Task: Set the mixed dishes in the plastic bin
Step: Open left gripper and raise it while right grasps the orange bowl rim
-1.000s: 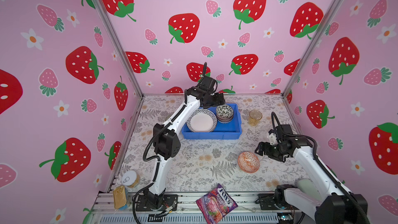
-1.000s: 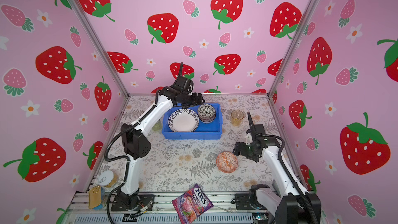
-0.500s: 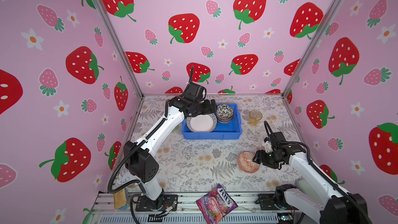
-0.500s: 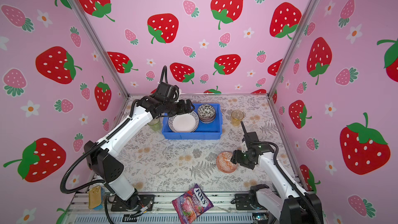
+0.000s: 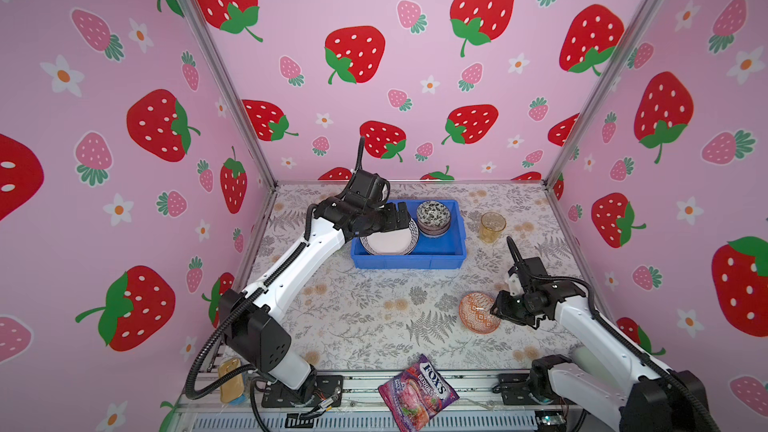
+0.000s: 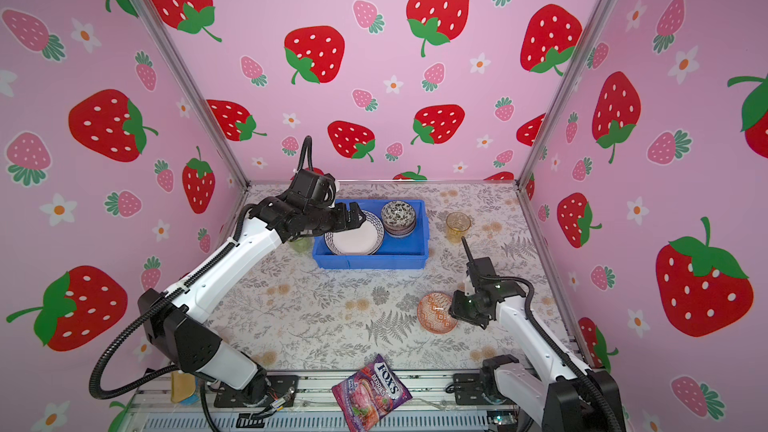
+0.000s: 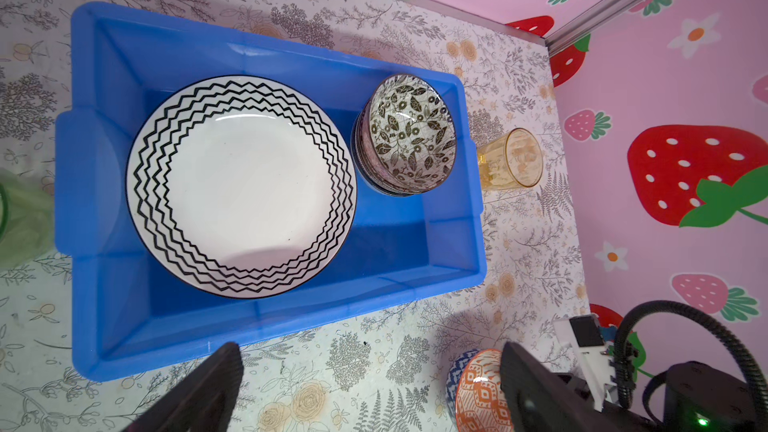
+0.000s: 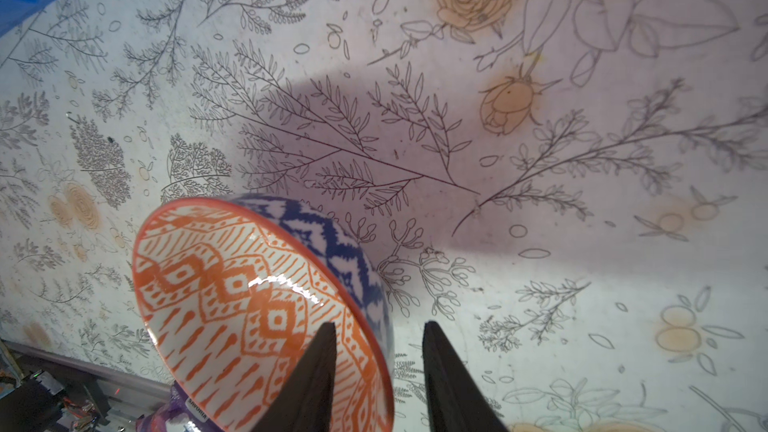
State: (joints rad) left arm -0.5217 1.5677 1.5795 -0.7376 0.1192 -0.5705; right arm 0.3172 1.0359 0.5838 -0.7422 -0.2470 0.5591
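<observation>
The blue plastic bin [image 5: 409, 261] [image 6: 374, 261] [image 7: 83, 201] holds a zigzag-rimmed plate [image 5: 390, 241] [image 7: 241, 184] and a stack of bowls topped by a black-white one [image 5: 433, 214] [image 7: 409, 135]. My left gripper [image 5: 397, 218] [image 6: 351, 218] [image 7: 365, 388] hovers over the plate, wide open and empty. An orange bowl [image 5: 478, 312] [image 6: 434, 312] [image 8: 249, 305] sits tilted on the mat. My right gripper [image 5: 496, 311] [image 8: 379, 326] straddles its rim, one finger inside, the other outside with a gap. An amber tumbler [image 5: 492, 226] [image 7: 511, 157] stands right of the bin, a green one [image 6: 301, 245] left of it.
A purple FOX'S bag [image 5: 417, 392] [image 6: 372, 392] lies at the front edge. A gold tin [image 5: 230, 380] sits at the front left by the left arm's base. Pink strawberry walls close in the left, back and right sides.
My left arm drew back toward the bin's left side and its jaws opened fully. My right gripper came down to the orange bowl and its jaws narrowed around the rim.
</observation>
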